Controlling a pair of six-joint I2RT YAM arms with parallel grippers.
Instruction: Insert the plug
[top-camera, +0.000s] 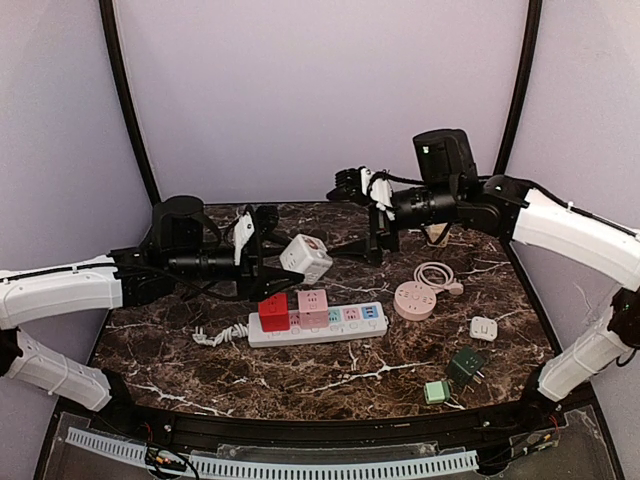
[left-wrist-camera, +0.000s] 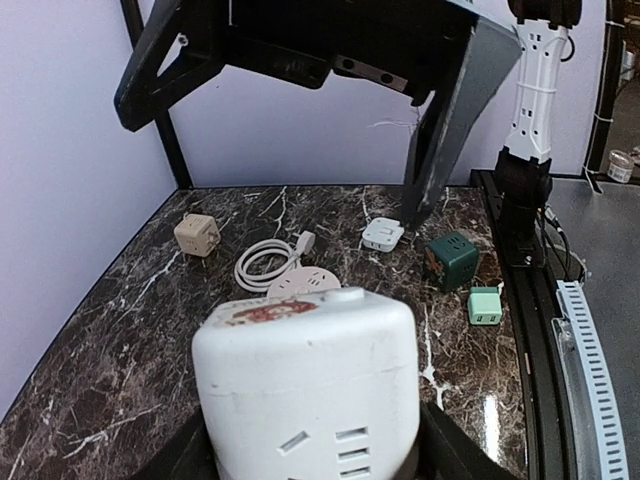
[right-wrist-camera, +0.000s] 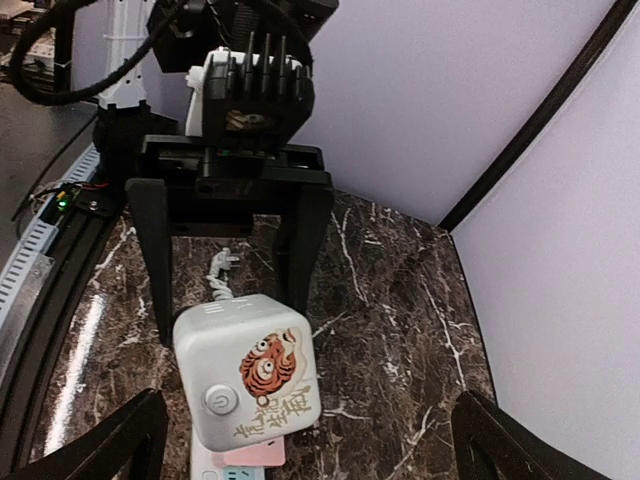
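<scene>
The plug is a white cube adapter (top-camera: 306, 257) with a tiger sticker, and it hangs in the air above the back of the table. My left gripper (top-camera: 288, 262) is shut on it, its fingers (left-wrist-camera: 455, 455) pressed against both sides of the cube (left-wrist-camera: 310, 385). My right gripper (top-camera: 358, 248) faces it from the right, open wide, its fingers (right-wrist-camera: 115, 440) well clear of the cube (right-wrist-camera: 250, 370). Below lies the white power strip (top-camera: 330, 325), with a red cube (top-camera: 273, 312) and a pink cube (top-camera: 312, 307) plugged into it.
A pink round socket (top-camera: 414, 299) with a coiled cord lies right of the strip. A small white adapter (top-camera: 483, 327), a dark green cube (top-camera: 466, 365) and a light green adapter (top-camera: 435, 391) sit front right. A beige cube (left-wrist-camera: 196, 234) is near the back wall.
</scene>
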